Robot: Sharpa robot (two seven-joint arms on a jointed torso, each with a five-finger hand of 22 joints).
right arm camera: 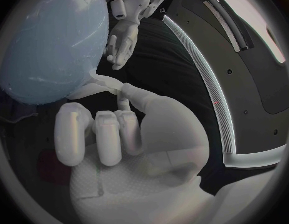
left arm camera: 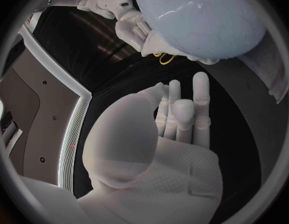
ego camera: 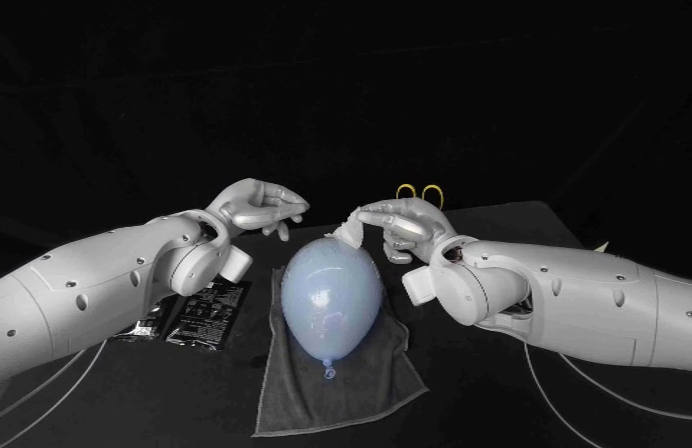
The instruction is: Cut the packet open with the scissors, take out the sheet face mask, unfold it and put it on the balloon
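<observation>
A pale blue balloon (ego camera: 332, 298) lies on a grey towel (ego camera: 346, 388) in the middle of the table. The thin sheet mask (ego camera: 351, 234) clings to its far end, and a white flap of the mask (right arm camera: 96, 88) sticks out there. My right hand (ego camera: 404, 226) pinches that flap between thumb and a finger, its other fingers curled. Just left of the balloon's far end, my left hand (ego camera: 260, 208) hovers with nothing in it, fingers stretched out (left arm camera: 181, 109). The scissors' yellow handles (ego camera: 418, 192) show behind the right hand. The left wrist view shows the balloon (left arm camera: 206, 20) and the right hand (left arm camera: 135, 27).
Black packets (ego camera: 202, 313) lie on the table left of the towel, under my left forearm. The scissors (left arm camera: 161, 58) lie on the table beyond the balloon. The towel's near end reaches toward the table's front edge.
</observation>
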